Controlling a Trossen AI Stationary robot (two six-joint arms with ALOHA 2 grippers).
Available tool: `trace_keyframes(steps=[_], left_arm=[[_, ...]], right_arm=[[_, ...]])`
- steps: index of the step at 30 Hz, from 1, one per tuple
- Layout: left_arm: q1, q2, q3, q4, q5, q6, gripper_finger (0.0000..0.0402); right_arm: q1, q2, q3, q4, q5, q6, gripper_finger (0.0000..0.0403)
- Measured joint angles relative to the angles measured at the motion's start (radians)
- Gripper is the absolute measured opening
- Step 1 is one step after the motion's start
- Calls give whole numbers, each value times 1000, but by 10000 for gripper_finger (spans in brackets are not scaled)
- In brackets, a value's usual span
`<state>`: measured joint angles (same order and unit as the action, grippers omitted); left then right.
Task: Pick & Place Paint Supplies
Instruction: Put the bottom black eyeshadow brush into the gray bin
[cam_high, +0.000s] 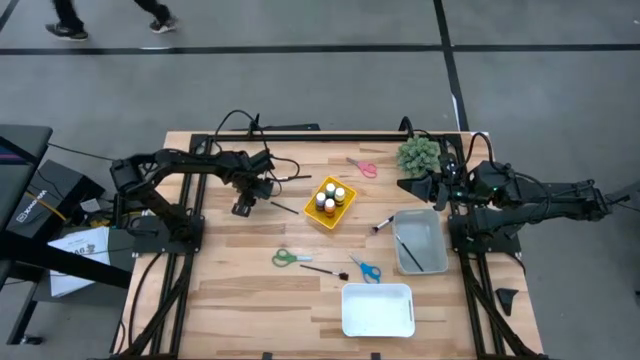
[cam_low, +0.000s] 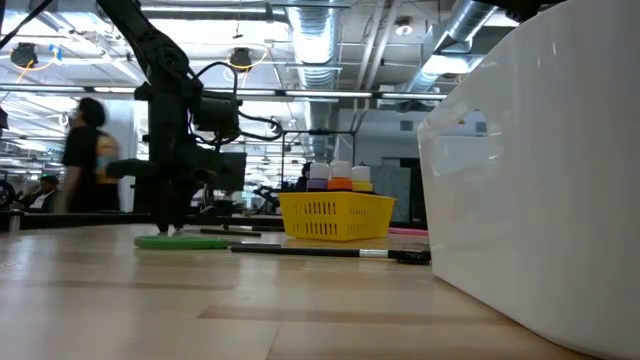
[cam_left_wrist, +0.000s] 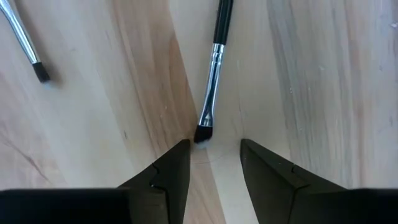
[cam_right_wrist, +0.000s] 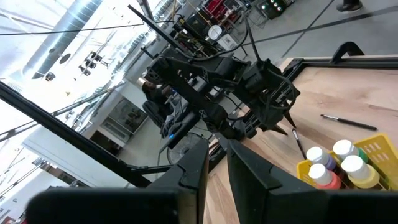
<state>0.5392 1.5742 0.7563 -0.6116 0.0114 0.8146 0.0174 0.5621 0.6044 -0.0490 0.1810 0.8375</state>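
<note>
My left gripper stands open just above the wood, left of the yellow basket. A dark-handled brush lies straight ahead of it, bristle end at the gap between its fingers, untouched. The same brush points toward the basket. A second brush lies off to one side. The basket holds several paint bottles. More brushes lie by the grey bin, inside it, and mid-table. My right gripper waits at the right edge, fingers nearly together, holding nothing.
A grey bin and a white bin stand right of centre. Pink scissors, green scissors and blue scissors lie about. A spiky green plant sits at the back right. A person stands beyond the table.
</note>
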Motion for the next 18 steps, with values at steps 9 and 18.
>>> trace_keyframes(steps=[9, 18], left_arm=[[0, 1, 0, 2, 25, 81, 135], [-2, 2, 0, 3, 33, 133, 135]], right_arm=[[0, 0, 0, -1, 0, 0, 56], [0, 0, 0, -1, 0, 0, 56]])
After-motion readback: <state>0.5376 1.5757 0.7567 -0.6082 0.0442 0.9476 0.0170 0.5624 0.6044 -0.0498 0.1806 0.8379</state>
